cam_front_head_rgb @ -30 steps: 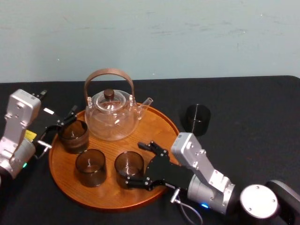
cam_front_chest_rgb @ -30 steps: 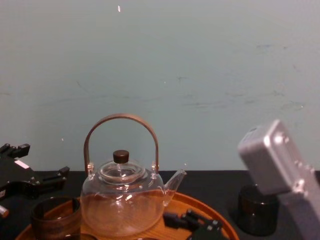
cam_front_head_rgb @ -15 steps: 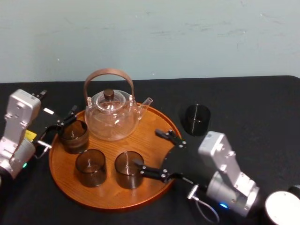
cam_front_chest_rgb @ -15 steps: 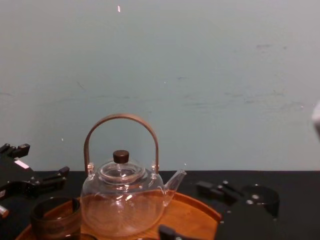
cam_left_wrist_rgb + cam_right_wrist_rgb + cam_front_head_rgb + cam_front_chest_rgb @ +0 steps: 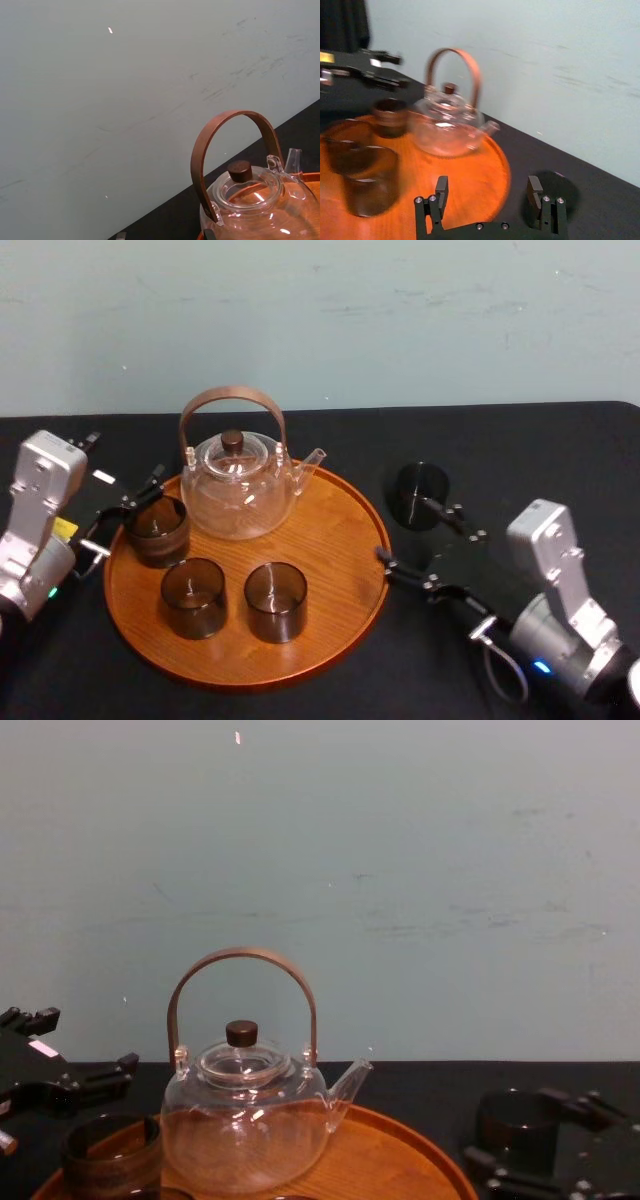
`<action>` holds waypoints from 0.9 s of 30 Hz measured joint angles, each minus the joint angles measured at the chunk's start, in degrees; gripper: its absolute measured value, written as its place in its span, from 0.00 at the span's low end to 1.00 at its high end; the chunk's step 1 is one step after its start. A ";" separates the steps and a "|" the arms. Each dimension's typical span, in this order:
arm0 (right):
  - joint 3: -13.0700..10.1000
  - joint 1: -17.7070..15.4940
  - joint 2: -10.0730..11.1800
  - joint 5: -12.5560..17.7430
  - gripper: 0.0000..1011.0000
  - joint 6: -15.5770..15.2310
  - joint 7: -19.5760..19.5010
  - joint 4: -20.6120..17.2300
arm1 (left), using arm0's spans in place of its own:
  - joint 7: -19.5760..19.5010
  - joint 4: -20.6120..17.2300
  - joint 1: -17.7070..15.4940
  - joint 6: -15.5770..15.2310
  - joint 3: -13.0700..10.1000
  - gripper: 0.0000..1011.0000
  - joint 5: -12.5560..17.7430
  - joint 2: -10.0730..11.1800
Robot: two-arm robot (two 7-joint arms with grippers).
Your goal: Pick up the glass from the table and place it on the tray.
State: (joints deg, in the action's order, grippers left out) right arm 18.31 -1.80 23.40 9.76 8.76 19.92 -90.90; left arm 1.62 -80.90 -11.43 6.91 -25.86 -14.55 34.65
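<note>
- The glass (image 5: pixel 420 495) stands upright on the black table (image 5: pixel 540 450), just off the right edge of the tray (image 5: pixel 335 540) and apart from its rim.
- The right gripper (image 5: pixel 420 535) sits low on the robot's side of the glass with its fingers spread wide and nothing held.
- One fingertip is just beside the glass wall, and contact cannot be told.
- In the right wrist view the glass (image 5: pixel 554 181) lies behind one finger, not between the two.
- The left gripper (image 5: pixel 125 512) is parked at the tray's left edge beside a tumbler, with its fingers apart and empty.
- The teapot (image 5: pixel 237 490) and the other tumblers (image 5: pixel 192 595) are already on the tray.
- Handling guess: the glass looks empty, so it is probably light, and it is rigid with smooth, slippery walls that break if knocked or dropped.
- Best hold is likely from the side at mid-height, with the fingers across the full diameter.
- The squeeze should be firm but not hard.
- The lift only needs to clear the low rim.
- The bare wood on the tray's right side looks like the free spot.
</note>
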 joint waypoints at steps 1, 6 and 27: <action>-0.97 -0.18 0.01 0.01 0.99 -0.26 -0.50 0.34 | 0.00 0.00 0.00 0.00 0.00 0.99 0.00 0.00; -3.67 -0.51 -0.29 0.12 0.99 -0.80 -1.85 1.59 | 0.00 0.00 0.00 0.00 0.00 0.99 0.00 0.00; -5.74 4.63 -3.42 3.04 0.99 -5.77 0.67 8.63 | 0.00 0.00 0.00 0.00 0.00 0.99 0.00 0.00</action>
State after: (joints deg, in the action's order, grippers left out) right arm 12.56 2.83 19.98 12.80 2.99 20.60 -82.27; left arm 1.62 -80.90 -11.43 6.91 -25.86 -14.55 34.65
